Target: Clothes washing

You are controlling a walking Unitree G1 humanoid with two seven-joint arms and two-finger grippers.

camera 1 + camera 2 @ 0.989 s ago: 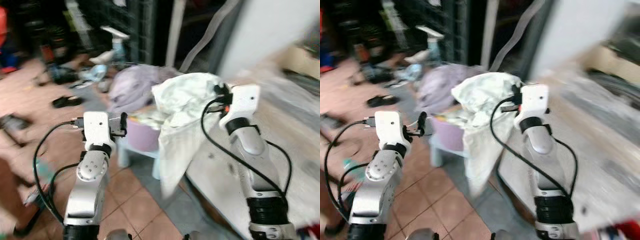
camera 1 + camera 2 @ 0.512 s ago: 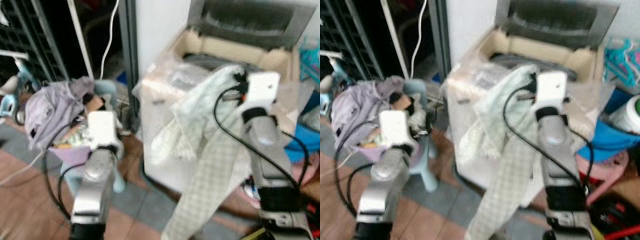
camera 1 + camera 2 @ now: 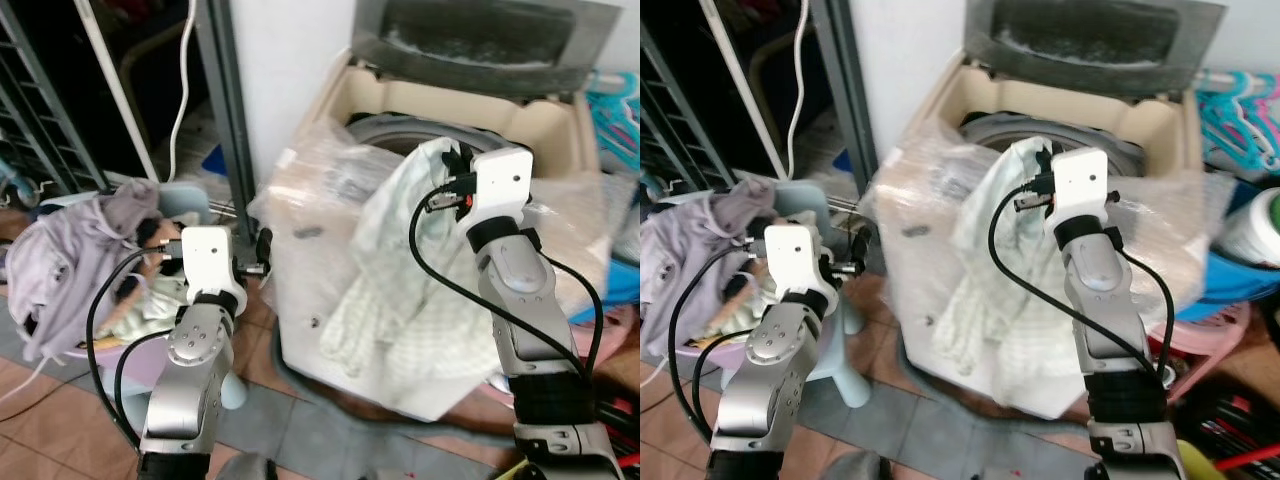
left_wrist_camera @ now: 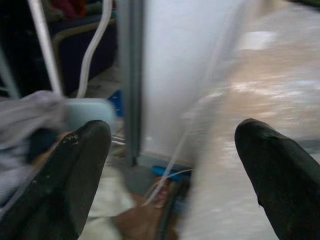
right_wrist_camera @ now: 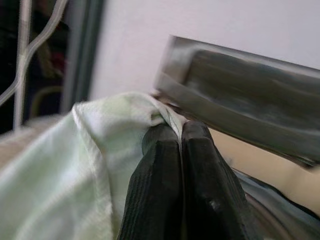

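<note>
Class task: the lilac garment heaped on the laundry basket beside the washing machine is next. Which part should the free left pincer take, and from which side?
Take the raised bunched fold at the top of the lilac garment, coming from above. It mounds over the basket rim, so the open left pincer can close across that ridge.

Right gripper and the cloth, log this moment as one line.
right gripper shut on pale green cloth | over washing machine | left gripper open, idle
</note>
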